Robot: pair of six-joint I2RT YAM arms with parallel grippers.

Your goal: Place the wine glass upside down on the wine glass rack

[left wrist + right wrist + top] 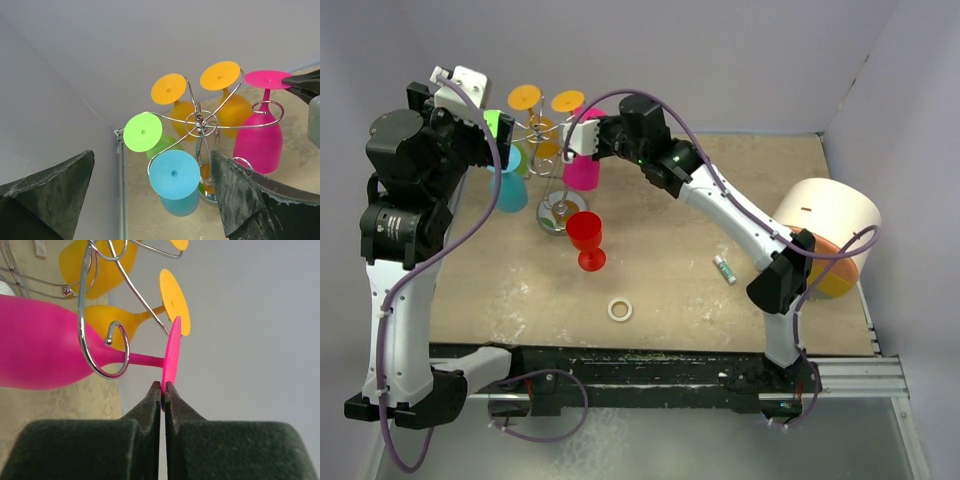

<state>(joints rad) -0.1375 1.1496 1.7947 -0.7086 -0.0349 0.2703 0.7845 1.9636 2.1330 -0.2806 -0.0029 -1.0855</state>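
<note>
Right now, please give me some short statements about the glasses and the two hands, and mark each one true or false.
1. The right hand pinches the pink glass by its foot. True.
2. The left hand is shut. False: it is open and holds nothing.
3. Two orange glasses hang on the rack. True.
4. The red glass hangs on the rack. False: it stands upright on the table.

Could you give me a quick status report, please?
Left gripper open, empty. Right gripper shut on pink wine glass, at its foot. Stem through rack hook. Nothing blocking.
</note>
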